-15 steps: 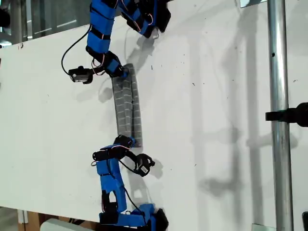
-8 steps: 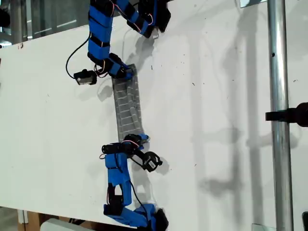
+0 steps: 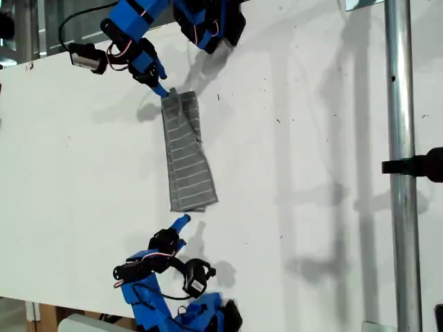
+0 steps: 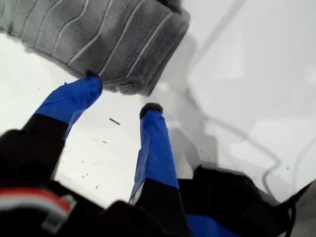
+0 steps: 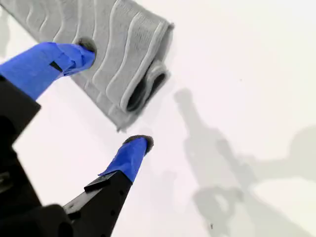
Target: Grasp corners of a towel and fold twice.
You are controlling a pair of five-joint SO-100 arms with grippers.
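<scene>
A grey towel (image 3: 187, 155) with thin, evenly spaced white stripes lies on a white table (image 3: 311, 138), flanked by two bright blue and black robot arms, with a silver metal pole (image 3: 401, 166) at the exterior view's right.

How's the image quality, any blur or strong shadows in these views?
Exterior view: sharp, with soft arm shadows on the white table. First wrist view: towel in focus, near end effector parts blurred. Second wrist view: crisp towel, grey shadows across the table.
</scene>
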